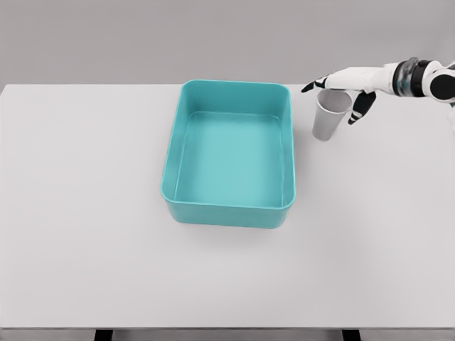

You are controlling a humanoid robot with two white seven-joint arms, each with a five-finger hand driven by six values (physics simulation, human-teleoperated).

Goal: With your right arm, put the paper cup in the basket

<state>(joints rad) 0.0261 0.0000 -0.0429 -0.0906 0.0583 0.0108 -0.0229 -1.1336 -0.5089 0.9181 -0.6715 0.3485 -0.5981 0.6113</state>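
The near edge of the table (227, 298) is seen as a bare white strip running the full width of the view, with two dark leg tops showing just below it. Beyond that strip the basket (231, 153), teal and rectangular with rounded corners, is set around the middle of the surface, its long sides running from near to far and its inside holding nothing.

The cup (330, 114) is found toward the far right part of the surface, just beside the basket's far right corner and apart from its rim. It is stood upright on the table, mouth up, white-grey and tapered toward its base.

The right hand (341, 89) is held over the cup's mouth, its arm brought in from the right edge of the view. The dark-tipped fingers (359, 108) are spread and bent downward around the cup's rim, the thumb on the side toward the right edge and the others on the side toward the basket. Whether the rim is actually touched cannot be told; a closed grip on the cup is not seen.
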